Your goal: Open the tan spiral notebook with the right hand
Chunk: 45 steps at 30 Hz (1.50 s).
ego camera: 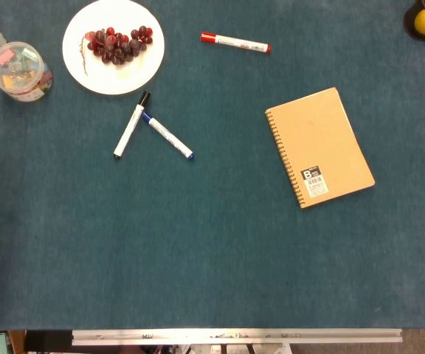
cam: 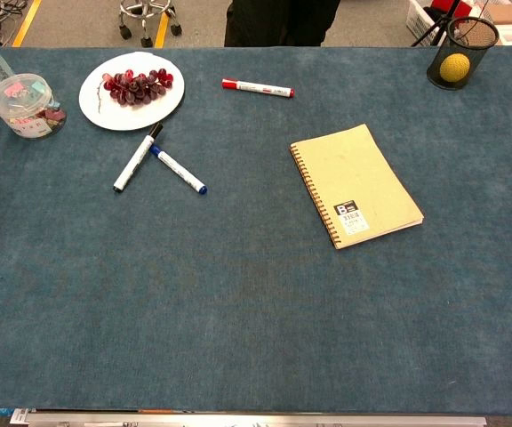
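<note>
The tan spiral notebook (ego camera: 319, 146) (cam: 356, 183) lies closed and flat on the blue table cloth, right of centre. Its wire spine runs along its left edge and a small black-and-white label sits near its front corner. Only the left hand's fingertips show at the left edge of the head view, neither hand shows in the chest view, and nothing touches the notebook.
A white plate (ego camera: 80, 68) (cam: 96, 107) of red grapes sits at the back left, beside a clear tub (ego camera: 19, 72) (cam: 27, 105) of clips. A black marker (ego camera: 130, 127) (cam: 137, 158), a blue marker (ego camera: 168, 137) (cam: 178, 169) and a red marker (ego camera: 235, 42) (cam: 256, 87) lie on the cloth. A black mesh cup (cam: 462, 52) holding a yellow ball stands at the back right.
</note>
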Available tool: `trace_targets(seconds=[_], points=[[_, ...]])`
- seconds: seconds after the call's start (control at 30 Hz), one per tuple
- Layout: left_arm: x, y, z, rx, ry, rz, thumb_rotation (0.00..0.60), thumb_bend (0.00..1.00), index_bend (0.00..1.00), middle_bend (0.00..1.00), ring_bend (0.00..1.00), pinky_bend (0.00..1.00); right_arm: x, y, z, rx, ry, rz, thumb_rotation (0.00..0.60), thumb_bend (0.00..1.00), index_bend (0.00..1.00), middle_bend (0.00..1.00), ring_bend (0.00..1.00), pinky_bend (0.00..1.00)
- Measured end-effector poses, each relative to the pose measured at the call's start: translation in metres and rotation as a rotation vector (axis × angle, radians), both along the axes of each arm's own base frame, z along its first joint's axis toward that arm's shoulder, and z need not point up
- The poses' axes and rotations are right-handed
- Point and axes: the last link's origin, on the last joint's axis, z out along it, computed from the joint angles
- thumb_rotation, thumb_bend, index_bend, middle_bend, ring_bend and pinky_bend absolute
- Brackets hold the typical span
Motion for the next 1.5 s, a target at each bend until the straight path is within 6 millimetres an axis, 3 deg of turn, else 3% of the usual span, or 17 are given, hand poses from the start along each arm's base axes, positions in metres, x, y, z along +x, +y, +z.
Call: trace_targets(seconds=[0.3, 0.53, 0.8, 1.2, 1.5], points=[[0.000, -0.001, 0.000, 0.004, -0.003, 0.000, 0.600, 0.41, 0.25, 0.16, 0.18, 0.10, 0.004, -0.003, -0.003, 0.035, 0.008, 0.015, 0.600, 0.06, 0.13, 0.20, 0.07, 0.16], [0.000, -0.002, 0.001, 0.004, -0.006, -0.003, 0.600, 0.41, 0.25, 0.16, 0.18, 0.10, 0.014, -0.020, -0.015, 0.109, 0.051, 0.065, 0.600, 0.06, 0.13, 0.20, 0.07, 0.16], [-0.004, -0.006, 0.003, 0.010, -0.009, 0.010, 0.600, 0.41, 0.25, 0.16, 0.18, 0.10, 0.026, -0.054, -0.057, 0.238, 0.148, 0.163, 0.600, 0.06, 0.13, 0.19, 0.07, 0.16], [-0.010, -0.008, 0.005, 0.017, -0.010, 0.029, 0.600, 0.41, 0.25, 0.16, 0.18, 0.10, 0.020, -0.088, -0.125, 0.303, 0.245, 0.211, 0.600, 0.01, 0.11, 0.12, 0.00, 0.09], [-0.014, -0.010, 0.006, 0.017, -0.013, 0.037, 0.600, 0.41, 0.25, 0.16, 0.18, 0.10, 0.020, -0.103, -0.153, 0.316, 0.264, 0.225, 0.600, 0.00, 0.10, 0.11, 0.00, 0.09]])
